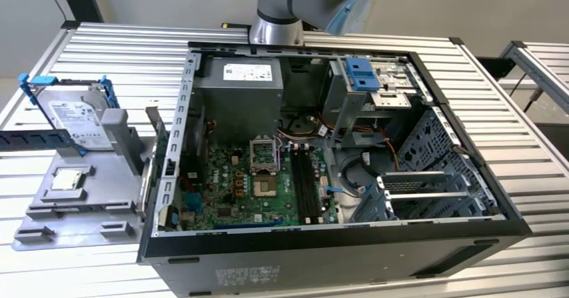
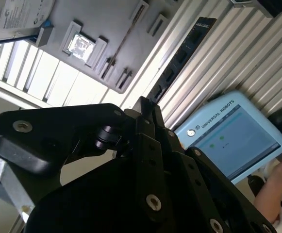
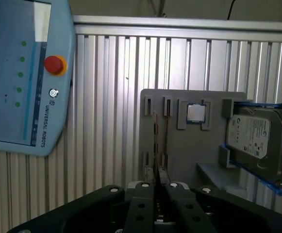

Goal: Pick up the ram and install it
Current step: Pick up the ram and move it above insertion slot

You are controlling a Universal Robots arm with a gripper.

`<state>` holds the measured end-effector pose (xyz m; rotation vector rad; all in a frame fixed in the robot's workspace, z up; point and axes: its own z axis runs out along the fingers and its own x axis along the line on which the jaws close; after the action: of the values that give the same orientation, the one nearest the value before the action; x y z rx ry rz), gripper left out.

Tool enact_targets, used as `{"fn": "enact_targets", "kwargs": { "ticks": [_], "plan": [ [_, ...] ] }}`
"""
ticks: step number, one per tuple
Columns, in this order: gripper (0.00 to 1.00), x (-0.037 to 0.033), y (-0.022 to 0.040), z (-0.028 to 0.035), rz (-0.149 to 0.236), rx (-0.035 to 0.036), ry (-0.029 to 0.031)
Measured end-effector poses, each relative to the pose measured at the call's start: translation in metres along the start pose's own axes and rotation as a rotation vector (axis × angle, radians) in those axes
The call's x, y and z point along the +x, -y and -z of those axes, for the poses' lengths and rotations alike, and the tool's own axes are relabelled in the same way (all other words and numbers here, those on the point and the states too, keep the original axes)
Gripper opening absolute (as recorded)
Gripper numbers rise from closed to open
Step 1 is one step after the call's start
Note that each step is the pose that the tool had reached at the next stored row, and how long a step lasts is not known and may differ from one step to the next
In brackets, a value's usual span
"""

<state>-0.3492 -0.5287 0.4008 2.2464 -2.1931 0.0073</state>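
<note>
In the exterior view, the ram (image 1: 34, 142), a long, thin blue circuit-board stick with a row of black chips, sat at the exterior view's left. It crossed in front of a corner of the silver hard drive with blue brackets (image 1: 76, 115) and above the grey plastic parts tray (image 1: 89, 211). It was well apart from the open black computer case (image 1: 356, 241) on the ribbed aluminium counter (image 1: 116, 45).

In the second wrist view, the ram ran straight out from the tips of the black tool (image 2: 149, 106), its chip face showing over the counter's ribs. A pale blue control tablet (image 2: 238, 136) lay off to one side.

In the first wrist view, the ram showed edge-on as a thin line rising from the tool, which looked clenched on one end of it.

The stick was probably light and stiff but fragile. It would best be pinched flat near a short end, clear of the contact edge, and kept from twisting.
</note>
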Motion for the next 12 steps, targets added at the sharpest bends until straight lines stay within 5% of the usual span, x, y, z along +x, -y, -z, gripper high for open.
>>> {"fn": "enact_targets", "kwargs": {
  "ticks": [12],
  "plan": [
    [0.0, 0.0011, 0.0462, -0.0001, 0.0, -0.0052, 0.0001]
  ]
}}
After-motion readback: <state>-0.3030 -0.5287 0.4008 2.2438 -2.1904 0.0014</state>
